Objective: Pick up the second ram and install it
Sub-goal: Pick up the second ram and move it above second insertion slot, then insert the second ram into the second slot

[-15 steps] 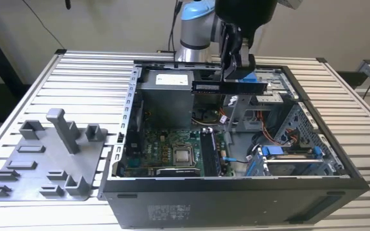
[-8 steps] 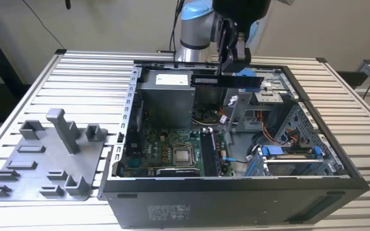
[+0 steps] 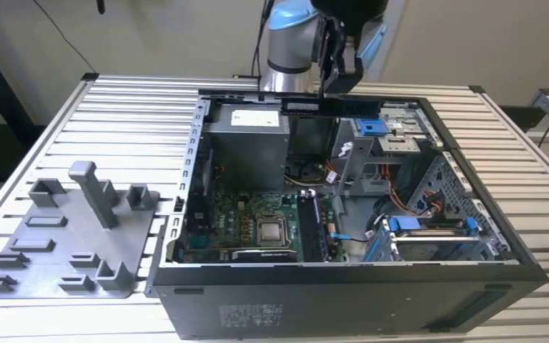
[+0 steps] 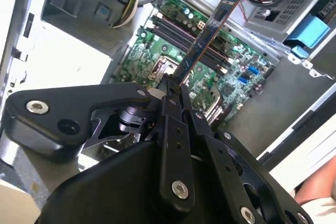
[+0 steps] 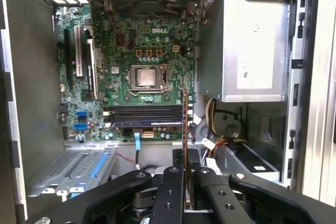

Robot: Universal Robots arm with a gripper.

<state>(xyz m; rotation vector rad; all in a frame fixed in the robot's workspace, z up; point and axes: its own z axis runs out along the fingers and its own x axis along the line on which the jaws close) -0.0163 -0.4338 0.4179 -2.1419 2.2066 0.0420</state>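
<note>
The second ram [image 4: 207, 38] is a thin, stiff card. It probably weighs next to nothing, but it is easy to harm. Its chips and the contact strip along one long edge should not be squeezed or scraped, and a sideways load could snap it or twist it in the grip. The safest hold is likely across the two flat faces, close to the long edge opposite the contacts and near mid-length so it hangs level.

That is roughly how it sits. The jaws are clenched on the stick, one on each flat face. In the exterior view the second ram [image 3: 332, 107] hangs level just under them, with a stretch sticking out on either side.

It is in the air and touches nothing else. It hangs above the far end of the open computer case [image 3: 351, 279], which stands on the slatted surface [image 3: 131, 107] toward the far edge. A grey parts fixture [image 3: 65, 250] lies well apart, by the near corner on the exterior view's left.

In the first wrist view the stick [image 5: 185, 119] shows edge-on. It runs out from the jaws over the motherboard [image 5: 142, 51] and lies crosswise to the dark memory slots [image 5: 142, 115], well above them. I cannot tell which slots are already filled.
</note>
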